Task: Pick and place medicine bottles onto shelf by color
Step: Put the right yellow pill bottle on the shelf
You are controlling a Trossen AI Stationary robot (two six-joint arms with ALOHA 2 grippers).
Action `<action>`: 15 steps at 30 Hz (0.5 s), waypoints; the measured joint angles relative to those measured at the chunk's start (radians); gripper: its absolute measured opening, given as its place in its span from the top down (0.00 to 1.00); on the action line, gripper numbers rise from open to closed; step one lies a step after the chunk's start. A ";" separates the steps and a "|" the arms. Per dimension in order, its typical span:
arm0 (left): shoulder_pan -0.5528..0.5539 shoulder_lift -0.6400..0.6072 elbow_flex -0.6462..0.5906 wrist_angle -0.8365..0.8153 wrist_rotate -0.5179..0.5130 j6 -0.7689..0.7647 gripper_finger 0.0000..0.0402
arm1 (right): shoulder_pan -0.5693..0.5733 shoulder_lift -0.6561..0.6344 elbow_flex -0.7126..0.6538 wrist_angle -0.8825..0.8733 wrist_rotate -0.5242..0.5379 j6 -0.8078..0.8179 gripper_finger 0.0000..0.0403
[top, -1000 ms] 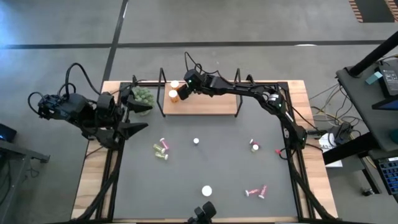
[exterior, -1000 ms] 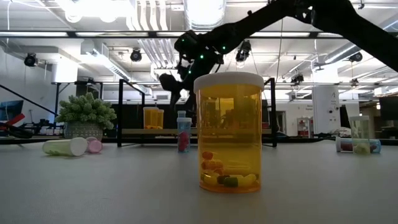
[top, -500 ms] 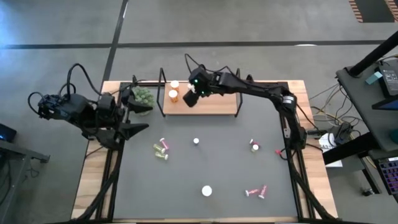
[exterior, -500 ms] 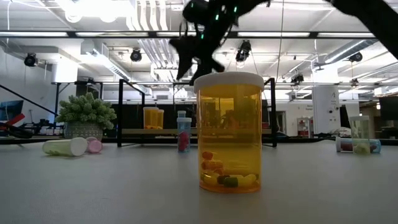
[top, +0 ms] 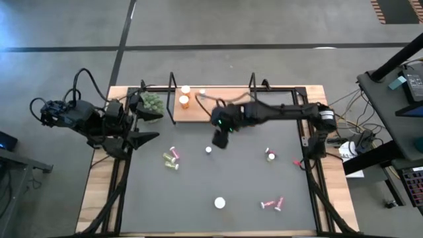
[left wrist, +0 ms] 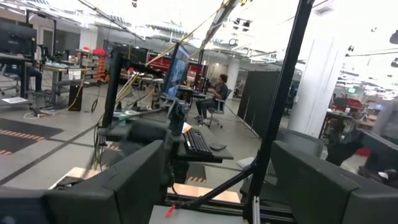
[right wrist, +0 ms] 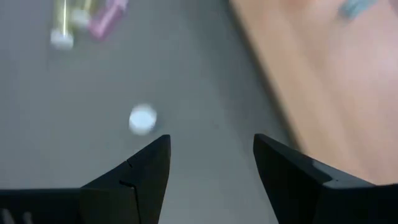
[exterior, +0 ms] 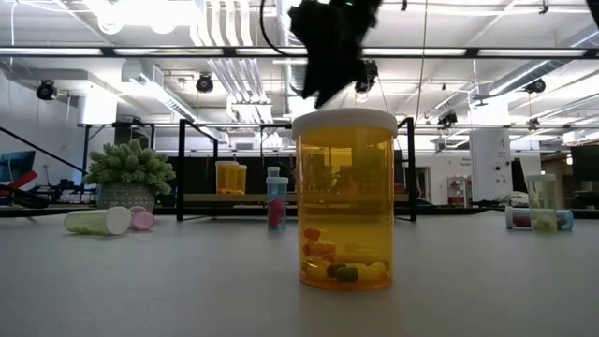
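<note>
**A:** Any labels you can read on the bottles?

**B:** Nope, no writing I can make out. Count from above: two orange bottles (top: 185, 95) upright on the shelf (top: 213, 111), plus one small white-capped one (top: 202, 92) near them. On the mat (top: 218, 175): three lying at the left (top: 171, 158), one upright in the middle (top: 208, 150), one big white cap (top: 219, 203) near the front, two at the right (top: 269, 155), two pink lying (top: 271, 203).

**A:** Grippers?

**B:** My right gripper (top: 220, 139) hangs spread and empty just beside the middle bottle. My left gripper (top: 147, 125) is parked spread at the left table edge.
</note>
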 joint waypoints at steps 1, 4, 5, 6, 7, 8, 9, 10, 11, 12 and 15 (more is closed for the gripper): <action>0.000 0.005 0.000 0.000 0.000 0.000 0.31 | 0.015 -0.020 -0.051 0.023 0.000 0.019 0.46; 0.000 0.028 0.000 0.000 0.000 0.000 0.31 | 0.067 -0.089 -0.200 0.098 0.000 0.074 0.46; 0.000 0.038 0.000 0.000 0.000 0.000 0.31 | 0.083 -0.116 -0.247 0.113 0.000 0.101 0.46; 0.000 0.049 0.000 0.002 0.000 -0.001 0.31 | 0.100 -0.142 -0.287 0.117 0.000 0.137 0.46; 0.000 0.060 0.000 0.008 0.000 -0.001 0.31 | 0.117 -0.169 -0.325 0.115 0.001 0.178 0.46; 0.000 0.071 0.000 0.015 0.000 -0.001 0.31 | 0.134 -0.199 -0.360 0.108 0.001 0.226 0.46; 0.000 0.082 0.000 0.019 0.000 -0.002 0.31 | 0.150 -0.226 -0.394 0.099 0.002 0.283 0.46; 0.000 0.095 0.000 0.030 0.000 -0.002 0.31 | 0.165 -0.255 -0.424 0.095 0.002 0.349 0.46; 0.000 0.106 0.001 0.042 0.000 -0.003 0.31 | 0.180 -0.284 -0.449 0.089 0.002 0.416 0.46; 0.000 0.116 0.002 0.050 0.001 -0.002 0.31 | 0.196 -0.312 -0.471 0.082 0.003 0.480 0.46; 0.000 0.142 0.004 0.080 0.001 0.000 0.31 | 0.260 -0.399 -0.524 0.065 0.003 0.579 0.46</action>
